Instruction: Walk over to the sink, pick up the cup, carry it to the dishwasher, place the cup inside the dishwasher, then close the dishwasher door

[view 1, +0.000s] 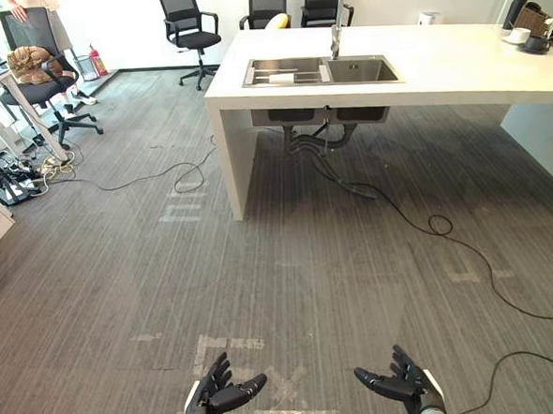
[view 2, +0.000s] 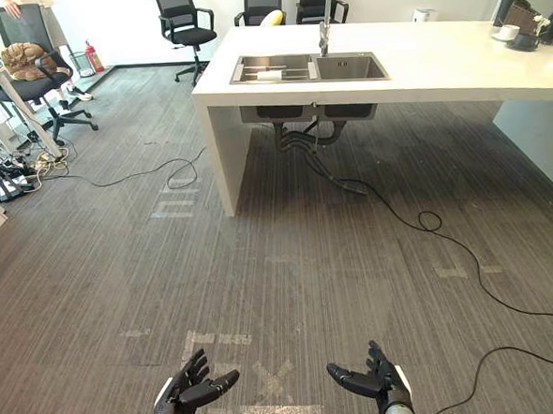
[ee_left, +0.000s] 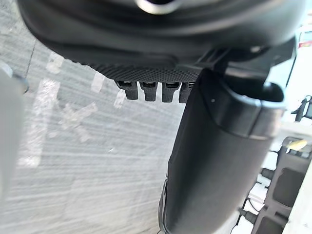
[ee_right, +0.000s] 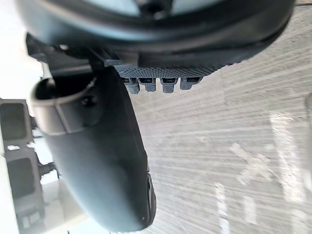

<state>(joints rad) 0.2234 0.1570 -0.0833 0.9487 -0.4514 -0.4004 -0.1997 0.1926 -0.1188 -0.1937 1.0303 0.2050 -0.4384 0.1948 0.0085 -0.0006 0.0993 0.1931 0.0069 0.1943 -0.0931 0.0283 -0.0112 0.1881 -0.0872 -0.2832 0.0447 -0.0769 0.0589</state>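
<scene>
Left hand and right hand are held low, fingers relaxed, nothing held; a white cup, seemingly lying in the sink basin well ahead of both hands, is judged light, rigid, smooth and breakable, best taken round its body.

- Bright, even light fills the room, and the far wall glares white.
- The white counter looks washed out, while the steel sink gleams dully.
- A soft shadow darkens the carpet beneath the counter.
</scene>
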